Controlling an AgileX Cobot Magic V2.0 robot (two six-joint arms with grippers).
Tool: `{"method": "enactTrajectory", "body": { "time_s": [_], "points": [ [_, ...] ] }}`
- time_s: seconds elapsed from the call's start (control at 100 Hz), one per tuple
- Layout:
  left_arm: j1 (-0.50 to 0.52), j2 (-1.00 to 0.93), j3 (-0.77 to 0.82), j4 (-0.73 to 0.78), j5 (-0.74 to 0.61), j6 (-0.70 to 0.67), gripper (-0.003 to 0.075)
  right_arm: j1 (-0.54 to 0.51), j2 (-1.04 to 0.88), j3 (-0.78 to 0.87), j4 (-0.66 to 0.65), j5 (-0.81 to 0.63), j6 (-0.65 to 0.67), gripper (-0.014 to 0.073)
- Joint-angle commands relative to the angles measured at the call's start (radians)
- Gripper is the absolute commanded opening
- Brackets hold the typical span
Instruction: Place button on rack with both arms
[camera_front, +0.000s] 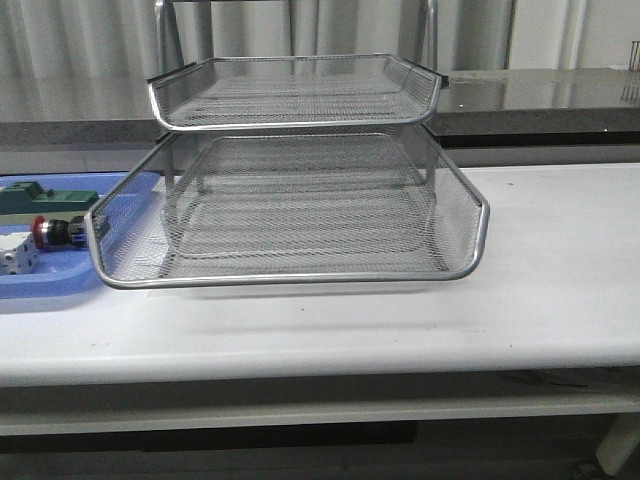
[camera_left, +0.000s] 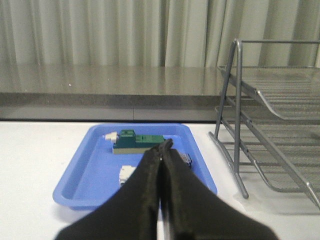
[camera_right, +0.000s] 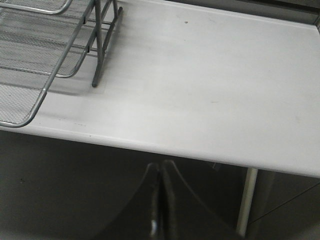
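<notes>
Here, the left pincer (camera_left: 161, 150) is clenched on nothing, its two black fingers (camera_left: 145, 190) pressed together, and it hovers over the near edge of a blue tray (camera_left: 80, 175) in the left wrist view. Past its tips a green block (camera_left: 137, 141) lies in the tray, and a white cube (camera_left: 126, 175) shows beside the left finger; the button is mostly hidden behind the fingers in that view.

The right pincer (camera_right: 160, 172) is likewise clenched and empty, held off the front edge of the white bench (camera_right: 200, 90), over the dark space below it, with a white bench leg (camera_right: 246, 200) just beside it.

In the front view neither arm appears. The button (camera_front: 55, 231) lies on its side in the tray at the far left of the bench, its red head pointing left, between the green block behind it and the white cube in front. Part of it is seen through the mesh of the rack (camera_front: 300, 190), which stands at the middle of the bench, just beside the tray. The rack's lower tray (camera_front: 290, 278) is slid out toward the camera, its corner overlapping the blue tray in that view; the upper tray (camera_front: 295, 90) sits further back. Both wire trays hold nothing.
</notes>
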Motion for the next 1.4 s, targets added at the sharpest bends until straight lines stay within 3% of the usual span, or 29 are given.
{"method": "enactTrajectory", "body": {
  "time_s": [0.0, 0.18, 0.49, 0.91, 1.06, 1.28, 1.39],
  "points": [
    [0.001, 0.007, -0.050, -0.039, 0.006, -0.009, -0.0021, 0.001, 0.006, -0.034, 0.002, -0.066, 0.003, -0.0071],
    [0.001, 0.159, -0.198, -0.046, 0.045, -0.013, -0.0021, 0.001, 0.006, -0.034, 0.002, -0.067, 0.003, -0.0071],
    [0.001, 0.627, -0.594, -0.054, 0.212, -0.013, -0.0021, 0.001, 0.006, -0.034, 0.002, -0.067, 0.003, -0.0071],
    [0.001, 1.192, -1.086, -0.038, 0.469, 0.128, -0.0021, 0.001, 0.006, -0.034, 0.002, -0.067, 0.003, -0.0071],
    [0.001, 1.342, -1.227, -0.038, 0.559, 0.133, -0.0021, 0.001, 0.006, -0.034, 0.002, -0.067, 0.003, -0.0071],
    [0.001, 1.496, -1.386, -0.042, 0.759, 0.297, -0.0020, 0.001, 0.006, -0.034, 0.002, -0.067, 0.003, -0.0071],
    [0.001, 1.530, -1.430, -0.044, 0.794, 0.312, 0.0012, 0.001, 0.006, -0.034, 0.002, -0.067, 0.003, -0.0071]
  ]
}}
